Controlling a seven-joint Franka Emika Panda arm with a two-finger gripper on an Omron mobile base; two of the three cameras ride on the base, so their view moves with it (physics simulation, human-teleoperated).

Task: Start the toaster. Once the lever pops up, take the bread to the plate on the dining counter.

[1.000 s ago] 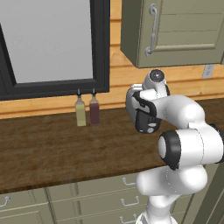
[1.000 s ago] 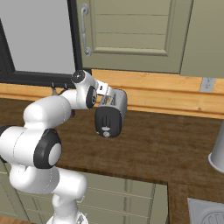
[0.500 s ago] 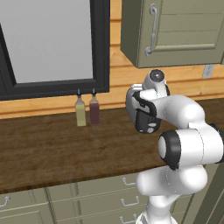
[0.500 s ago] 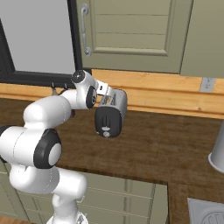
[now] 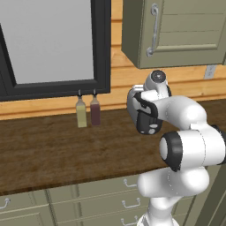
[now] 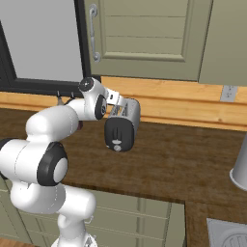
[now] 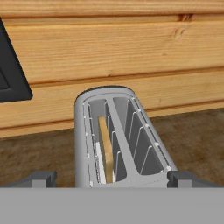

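Note:
The silver-grey toaster (image 6: pixel 124 121) stands on the dark wood counter (image 6: pixel 183 164) near the plank wall, its black end panel (image 6: pixel 117 135) facing the front edge. In the hand view I look down into the toaster (image 7: pixel 131 144) and its two slots. The pale tan bread (image 7: pixel 105 146) stands upright in the left slot. My gripper (image 7: pixel 112 179) hovers just above the toaster's near end, open wide, with one fingertip (image 7: pixel 41 178) on each side of the body and nothing held. From the left, my arm hides most of the toaster (image 5: pixel 144 118). The plate and the dining counter are out of view.
Two slim bottles (image 5: pixel 81 113) (image 5: pixel 95 110) stand against the wall left of the toaster, under a dark-framed window (image 5: pixel 101 48). A wall cabinet (image 5: pixel 176 33) hangs above. A grey vessel (image 6: pixel 240 166) and a sink corner (image 6: pixel 226 234) lie at the right.

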